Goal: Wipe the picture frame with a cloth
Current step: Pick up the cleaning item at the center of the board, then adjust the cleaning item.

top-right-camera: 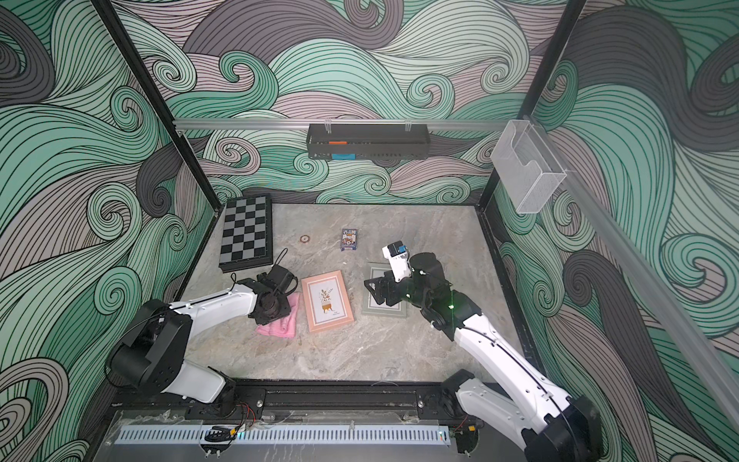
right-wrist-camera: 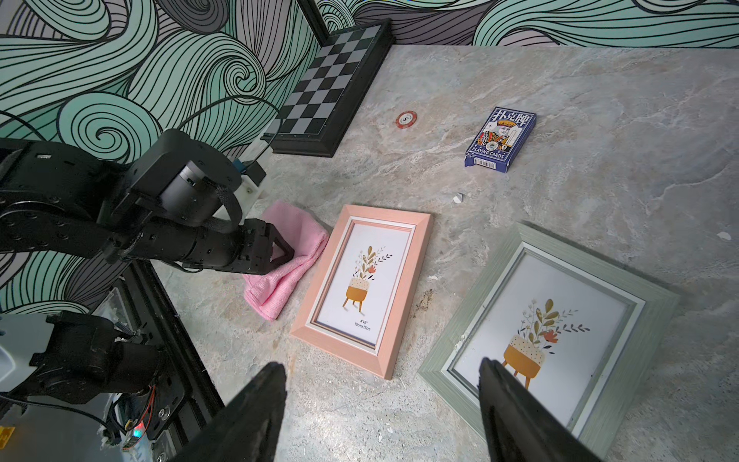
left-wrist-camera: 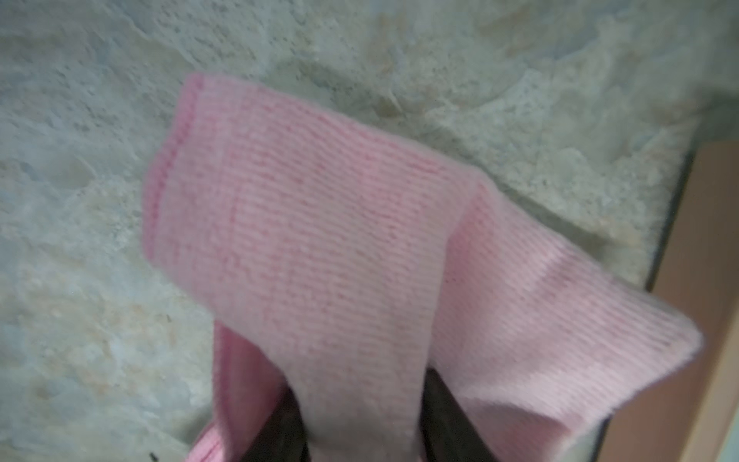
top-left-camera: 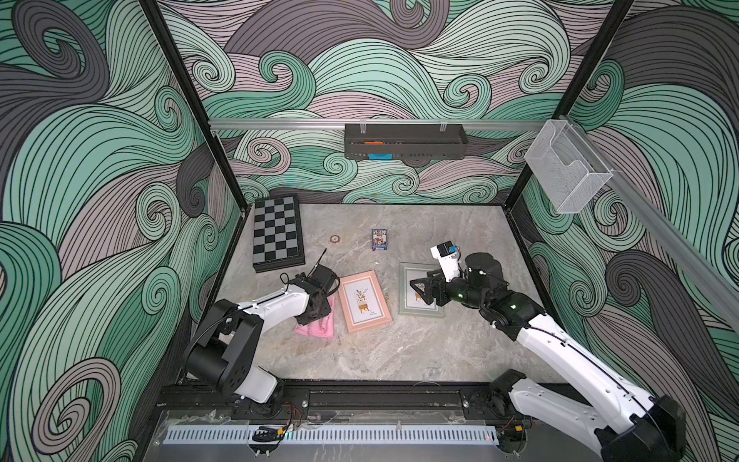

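Observation:
A pink-bordered picture frame [top-left-camera: 364, 301] [top-right-camera: 327, 301] [right-wrist-camera: 360, 288] lies flat mid-table in both top views. A grey-green picture frame [top-left-camera: 404, 288] [top-right-camera: 370, 308] [right-wrist-camera: 552, 336] lies to its right. The pink cloth [top-left-camera: 320, 326] [top-right-camera: 280, 326] [left-wrist-camera: 320, 220] [right-wrist-camera: 280, 288] sits bunched on the table just left of the pink frame. My left gripper [top-left-camera: 316, 318] [top-right-camera: 276, 316] [left-wrist-camera: 360, 400] [right-wrist-camera: 286, 254] is shut on a raised fold of the cloth. My right gripper [top-left-camera: 420, 294] [top-right-camera: 374, 290] [right-wrist-camera: 384, 380] hovers open over the grey-green frame's near left part, holding nothing.
A chessboard [top-left-camera: 276, 232] lies at the back left. A poker chip [top-left-camera: 334, 239] and a blue card box [top-left-camera: 379, 239] sit behind the frames. A black rack [top-left-camera: 404, 142] hangs on the back wall and a clear basket [top-left-camera: 568, 172] on the right rail.

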